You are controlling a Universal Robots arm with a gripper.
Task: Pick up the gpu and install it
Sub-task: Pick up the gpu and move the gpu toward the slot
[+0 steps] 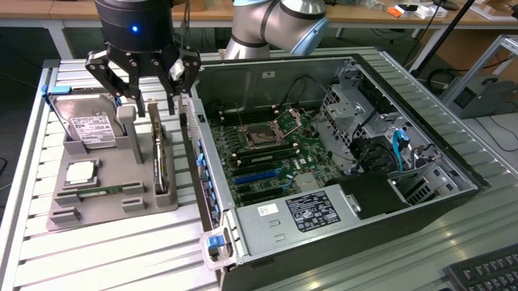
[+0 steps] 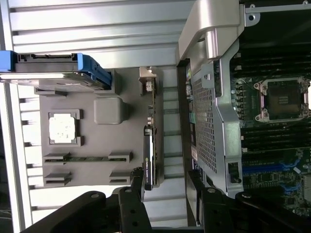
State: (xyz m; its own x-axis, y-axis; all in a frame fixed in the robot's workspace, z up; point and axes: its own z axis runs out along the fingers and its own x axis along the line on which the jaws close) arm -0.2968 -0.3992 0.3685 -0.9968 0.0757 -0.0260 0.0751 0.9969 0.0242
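- A workshop bench: a ribbed metal table (image 1: pixel 105 254) with wooden desks behind it.
- The gripper (image 1: pixel 154 97), black, hangs over the table at the exterior view's left, its fingers spread wide and holding nothing.
- Directly below the spread fingers, the gpu (image 1: pixel 159 151) stands on its long edge in a slot. It is a thin card with a black cooler on one face, and the fingers do not touch it.
- In the wrist view the gripper (image 2: pixel 170 208) frames the gpu (image 2: pixel 148 155), the card's black edge running away between the two fingers.
- The slot belongs to a gray parts tray (image 1: pixel 105 212) that lies flat on the table.
- On the same tray, beyond the gpu toward the exterior view's left, a silver hard drive (image 1: pixel 89 124) with a white label leans in a blue carrier. Nearer the camera lies a square processor chip (image 1: pixel 79 173), then a narrow green memory stick (image 1: pixel 101 192).
- Just beside the tray, toward the exterior view's right, an open computer case (image 1: pixel 421 200) lies on its side. Inside it are a green motherboard (image 1: pixel 267 157) and a gray power supply (image 1: pixel 299 212).
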